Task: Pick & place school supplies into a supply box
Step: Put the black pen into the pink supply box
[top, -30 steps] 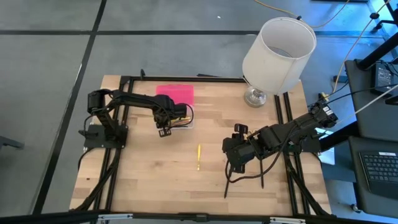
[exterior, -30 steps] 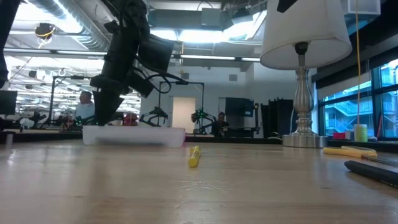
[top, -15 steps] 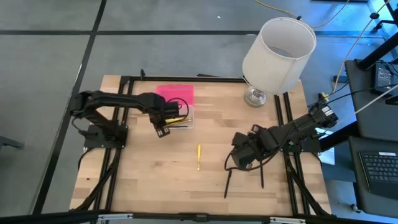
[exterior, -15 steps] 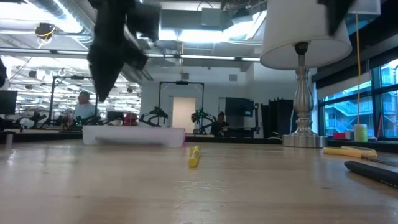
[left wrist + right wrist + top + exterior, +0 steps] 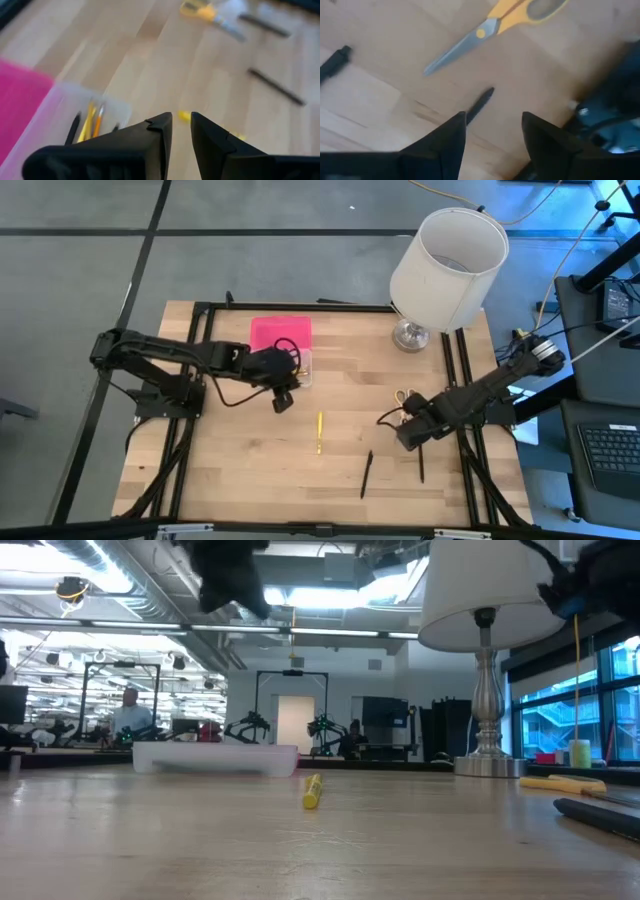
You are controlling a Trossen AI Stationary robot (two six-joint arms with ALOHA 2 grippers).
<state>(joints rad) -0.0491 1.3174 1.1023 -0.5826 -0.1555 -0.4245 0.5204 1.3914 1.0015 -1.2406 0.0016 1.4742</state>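
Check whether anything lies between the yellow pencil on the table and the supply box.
Nothing visible does. The yellow pencil lies alone on bare wood, and the stretch to the supply box holds no object; the left end effector hangs above it.

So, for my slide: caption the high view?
Left gripper beside pink-lidded supply box; yellow pencil lies mid-table.

The right gripper hangs over the wooden surface with its two dark fingers spread apart and nothing between them. Beyond them lie yellow-handled scissors, blades closed. A dark pen lies just past the fingertips, and another dark pen end shows at the edge.
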